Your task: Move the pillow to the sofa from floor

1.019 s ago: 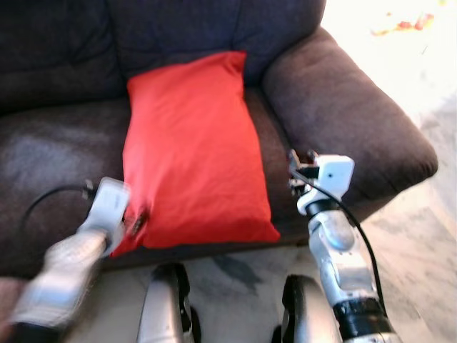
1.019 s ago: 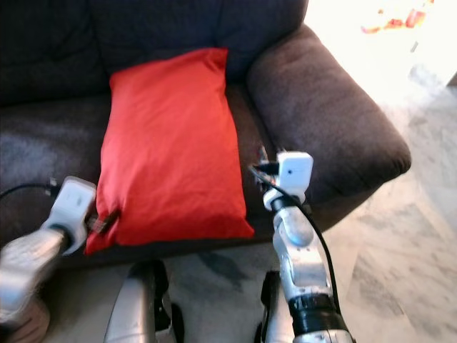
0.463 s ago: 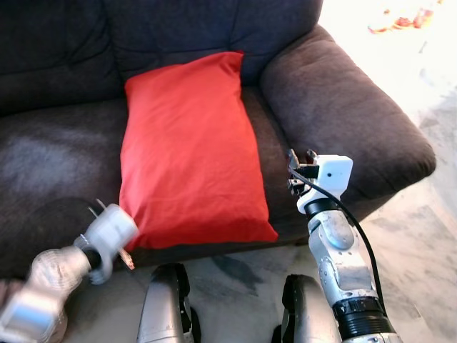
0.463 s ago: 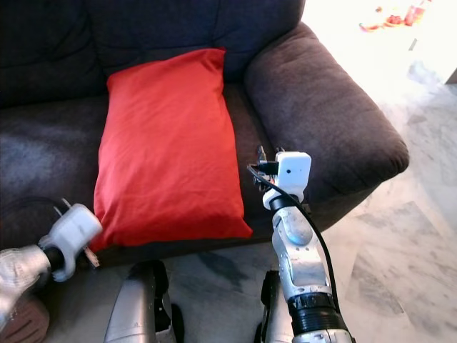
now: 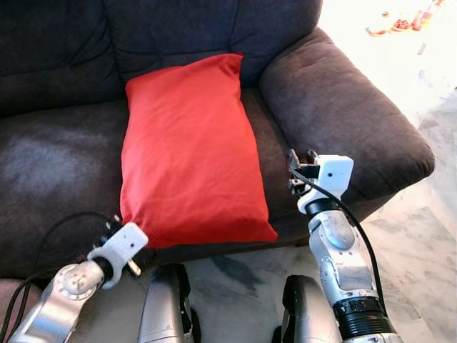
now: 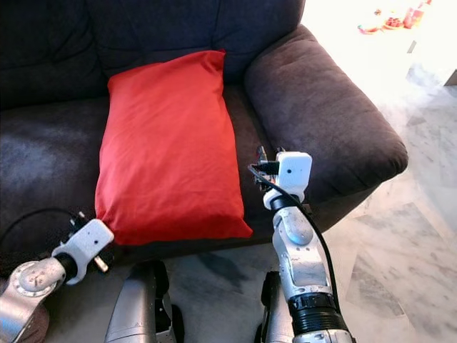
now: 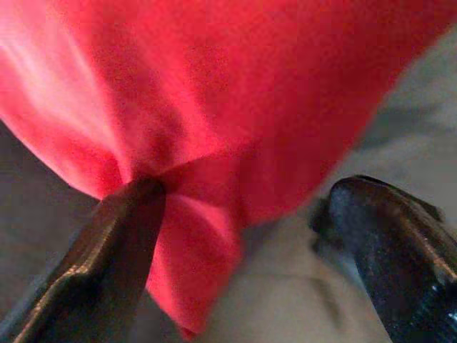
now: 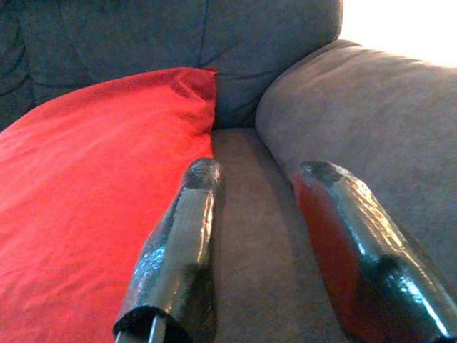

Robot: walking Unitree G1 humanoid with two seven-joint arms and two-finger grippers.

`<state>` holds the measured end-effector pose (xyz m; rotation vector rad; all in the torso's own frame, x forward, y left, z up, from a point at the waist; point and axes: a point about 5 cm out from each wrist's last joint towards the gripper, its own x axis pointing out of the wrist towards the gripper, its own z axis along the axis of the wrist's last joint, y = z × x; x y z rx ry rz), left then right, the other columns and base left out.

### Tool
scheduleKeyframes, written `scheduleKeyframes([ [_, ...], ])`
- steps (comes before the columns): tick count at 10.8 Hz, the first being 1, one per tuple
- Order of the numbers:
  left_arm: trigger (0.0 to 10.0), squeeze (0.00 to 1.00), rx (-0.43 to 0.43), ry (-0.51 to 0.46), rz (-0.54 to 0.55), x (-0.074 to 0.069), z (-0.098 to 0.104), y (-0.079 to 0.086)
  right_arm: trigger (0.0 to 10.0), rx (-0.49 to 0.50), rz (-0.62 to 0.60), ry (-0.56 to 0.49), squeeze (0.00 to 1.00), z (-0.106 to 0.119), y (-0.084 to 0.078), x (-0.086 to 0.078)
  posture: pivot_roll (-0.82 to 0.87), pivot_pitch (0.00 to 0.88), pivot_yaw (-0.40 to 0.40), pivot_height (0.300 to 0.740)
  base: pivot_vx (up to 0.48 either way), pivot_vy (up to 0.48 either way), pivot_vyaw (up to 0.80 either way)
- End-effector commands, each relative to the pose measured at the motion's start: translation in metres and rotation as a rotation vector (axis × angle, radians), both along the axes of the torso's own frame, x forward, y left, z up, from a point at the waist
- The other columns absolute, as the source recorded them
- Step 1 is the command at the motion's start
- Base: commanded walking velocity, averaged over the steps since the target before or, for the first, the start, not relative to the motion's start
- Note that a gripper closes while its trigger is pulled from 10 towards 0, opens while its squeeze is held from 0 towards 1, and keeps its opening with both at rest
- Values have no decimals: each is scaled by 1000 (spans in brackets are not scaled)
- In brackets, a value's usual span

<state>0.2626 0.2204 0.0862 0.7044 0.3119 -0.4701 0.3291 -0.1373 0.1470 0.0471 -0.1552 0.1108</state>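
We are looking at the red pillow (image 5: 189,146) lying on the sofa (image 5: 335,107) seat, its near edge overhanging the front, so it could be slipping toward the floor (image 5: 421,250) if our left end effector (image 7: 235,250), spread open around its corner, drags the fabric. Our right end effector (image 8: 260,250) is hovering open and empty just beside the pillow. We are finding no brand, label or readable writing.

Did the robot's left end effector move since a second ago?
Yes. The left end effector dropped from beside the red pillow toward the sofa front edge.
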Motion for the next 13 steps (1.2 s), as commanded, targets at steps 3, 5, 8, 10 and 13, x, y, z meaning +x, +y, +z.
scheduleKeyframes([
  [3, 10000, 0, 173, 3, -52, -7, -17, 4, 10000, 3, 2, 17, 0, -4, 1, -2, 69, 172, 29, 547, 0, 0, 0],
  [5, 10000, 0, 263, -7, -41, -7, -27, 7, 10000, 3, 2, 15, 0, -3, 1, -2, 65, 174, 29, 547, 0, 0, 0],
  [8, 10000, 0, 381, -30, 79, -1, -35, 20, 10000, 0, 3, 20, 0, -4, 1, -3, 64, 175, 25, 547, 0, 0, 0],
  [10, 10000, 0, 387, -85, 138, 6, -37, 13, 10000, -3, 4, 18, 0, -4, 1, -3, 57, 174, 24, 547, 0, 0, 0],
  [13, 10000, 0, 326, -135, 216, 13, -49, 3, 10000, -15, -4, 25, 0, -7, -4, -6, 50, 170, 21, 547, 0, 0, 0],
])
